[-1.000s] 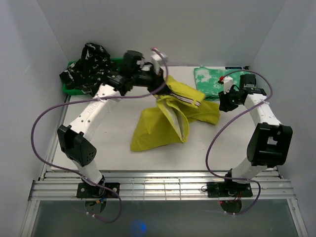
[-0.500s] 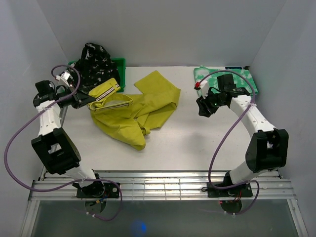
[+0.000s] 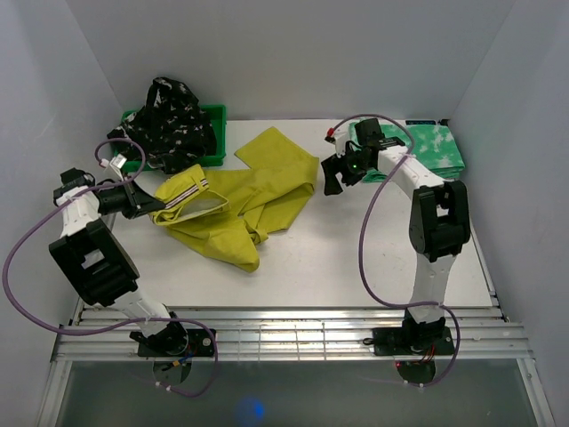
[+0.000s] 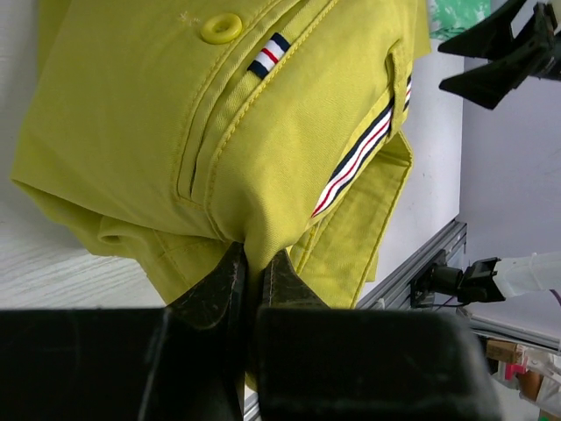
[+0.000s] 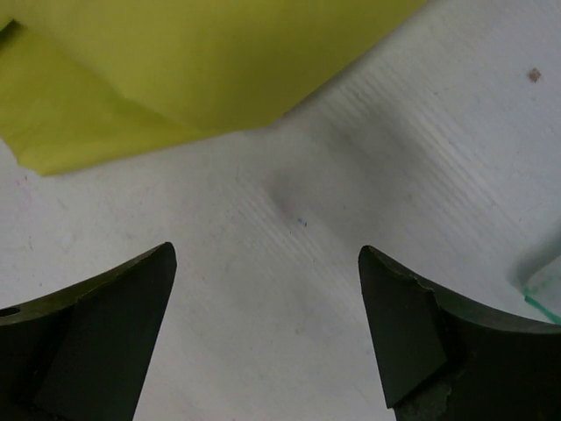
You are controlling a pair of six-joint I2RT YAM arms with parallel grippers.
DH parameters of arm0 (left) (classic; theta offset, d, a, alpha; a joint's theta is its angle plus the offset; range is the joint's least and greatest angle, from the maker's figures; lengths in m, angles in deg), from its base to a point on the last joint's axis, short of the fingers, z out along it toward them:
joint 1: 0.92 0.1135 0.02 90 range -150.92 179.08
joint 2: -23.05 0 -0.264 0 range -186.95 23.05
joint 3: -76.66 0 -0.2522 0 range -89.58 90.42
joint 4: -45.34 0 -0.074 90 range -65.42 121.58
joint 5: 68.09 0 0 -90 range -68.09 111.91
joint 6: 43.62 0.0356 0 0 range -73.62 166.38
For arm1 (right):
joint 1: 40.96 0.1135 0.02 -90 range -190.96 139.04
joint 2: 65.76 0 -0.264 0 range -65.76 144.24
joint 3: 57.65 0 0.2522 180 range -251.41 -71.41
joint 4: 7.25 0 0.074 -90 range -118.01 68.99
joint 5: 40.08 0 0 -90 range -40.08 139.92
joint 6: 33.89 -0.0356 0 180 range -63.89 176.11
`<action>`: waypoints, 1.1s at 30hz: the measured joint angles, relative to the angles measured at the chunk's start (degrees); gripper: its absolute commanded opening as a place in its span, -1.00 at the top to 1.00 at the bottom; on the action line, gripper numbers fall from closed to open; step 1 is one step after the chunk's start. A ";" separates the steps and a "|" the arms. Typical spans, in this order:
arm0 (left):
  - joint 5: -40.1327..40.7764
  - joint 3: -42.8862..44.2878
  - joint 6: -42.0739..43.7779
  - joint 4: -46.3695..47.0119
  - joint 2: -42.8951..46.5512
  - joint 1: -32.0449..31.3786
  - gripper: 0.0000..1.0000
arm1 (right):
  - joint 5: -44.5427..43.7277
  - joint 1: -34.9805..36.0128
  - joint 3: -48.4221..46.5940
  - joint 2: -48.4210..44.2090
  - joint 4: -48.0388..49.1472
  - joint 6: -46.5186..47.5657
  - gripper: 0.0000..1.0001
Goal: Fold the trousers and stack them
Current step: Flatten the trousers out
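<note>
The mustard-yellow trousers [image 3: 240,197] lie crumpled across the middle of the table, waistband with striped trim toward the left. My left gripper [image 3: 149,206] is shut on a pinched fold of that waistband [image 4: 254,237]. My right gripper [image 3: 333,175] hovers open just right of the yellow leg end [image 5: 202,61], nothing between its fingers [image 5: 114,307]. A green-and-white mottled pair [image 3: 427,147] lies folded at the back right. The black patterned pair [image 3: 173,120] is heaped at the back left.
A green plastic bin [image 3: 213,120] stands under the black pair in the back left corner. White walls close the table on three sides. A metal rail [image 3: 284,338] runs along the near edge by the arm bases.
The left arm swung far left, dragging the yellow trousers by the waistband and spreading them out. The right gripper moved left toward the leg end and opened wide.
</note>
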 measured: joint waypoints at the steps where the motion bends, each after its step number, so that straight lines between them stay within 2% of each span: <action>1: 0.31 0.04 0.44 -0.26 0.00 -0.04 1.00 | 0.55 0.09 -1.68 2.19 0.92 -1.68 -0.82; 4: 1.14 0.39 0.98 -1.09 0.00 -0.04 1.00 | 1.55 1.07 -5.33 8.04 3.80 -5.33 -0.82; 7: 2.25 1.79 1.20 -2.47 0.00 -0.09 1.00 | 2.80 3.06 -9.20 14.23 5.55 -8.37 -0.75; 8: 2.45 2.19 1.27 -2.84 0.00 -0.11 1.00 | 2.97 3.74 -10.47 16.02 6.10 -8.94 -0.63; 10: 3.04 2.73 1.36 -3.39 0.09 -0.15 1.00 | 3.85 5.14 -13.99 18.67 7.67 -9.53 -0.20; 12: 3.61 2.75 1.46 -3.87 0.22 -0.13 1.00 | 3.80 6.10 -15.85 19.96 8.50 -9.51 0.57; 13: 3.89 2.75 1.57 -4.22 0.31 -0.13 1.00 | 3.56 6.58 -16.35 20.44 8.59 -9.46 0.57; 14: 4.09 2.75 1.77 -4.39 0.39 -0.13 1.00 | 2.91 6.95 -16.41 20.55 8.66 -8.98 0.84; 18: 4.48 2.86 3.41 -4.87 0.79 -0.15 1.00 | 1.22 6.93 -12.37 17.97 9.31 -7.76 0.85; 20: 4.31 2.93 4.74 -4.98 0.87 -0.15 1.00 | 0.20 5.68 -5.29 12.13 9.44 -6.69 0.85; 24: 2.03 2.99 7.52 -5.40 0.92 -0.17 1.00 | -0.50 -0.07 7.98 -5.03 6.56 -4.28 0.85; 30: -2.71 1.86 9.81 -3.93 0.94 -0.55 1.00 | -3.65 -12.72 13.90 -31.58 1.75 2.25 0.85; 33: -2.97 -0.63 9.01 0.61 0.72 -0.68 1.00 | -6.54 -13.57 19.17 -40.70 0.59 6.47 0.84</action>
